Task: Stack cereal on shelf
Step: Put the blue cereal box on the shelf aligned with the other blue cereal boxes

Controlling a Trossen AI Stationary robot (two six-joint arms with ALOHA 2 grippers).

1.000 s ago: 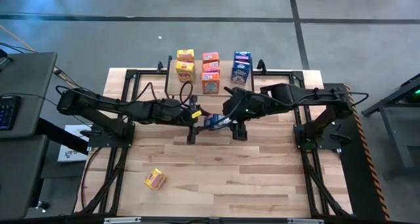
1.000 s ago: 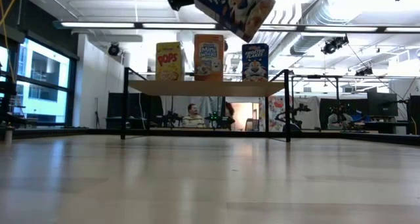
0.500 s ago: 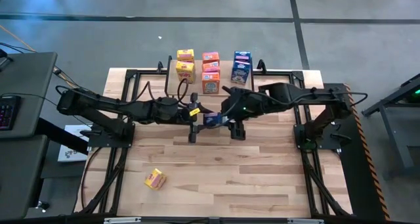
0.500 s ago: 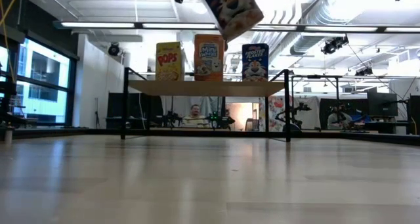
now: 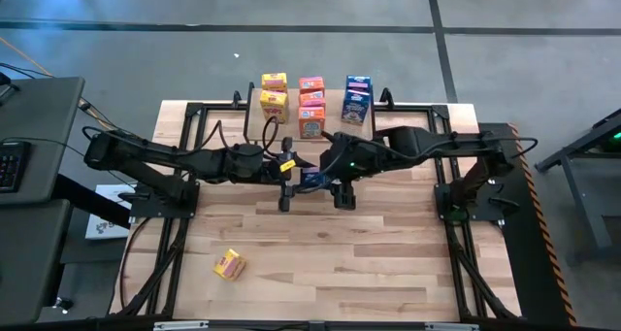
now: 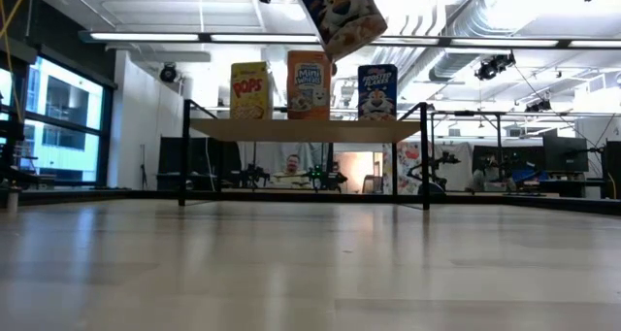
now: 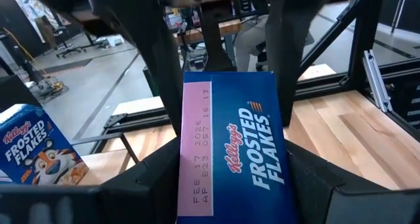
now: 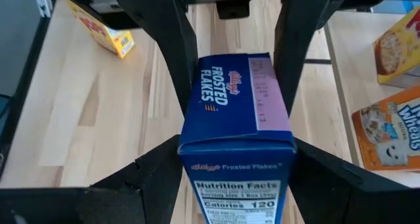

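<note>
Left gripper clamps blue box [image 7: 230, 152] reading "Kellogg's Frosted Flakes".

A dark blue rectangular cardboard Frosted Flakes cereal box [image 8: 236, 112] is between the two dark fingers [image 8: 164, 46] of the right end effector [image 8: 237, 184], above the light wooden surface [image 8: 105, 99]. A yellow cardboard cereal box [image 8: 108, 30] lies flat on that surface. An orange Mini-Wheats cereal box [image 8: 390, 135] and another yellow cereal box [image 8: 397, 43] stand near the surface's edge.
</note>
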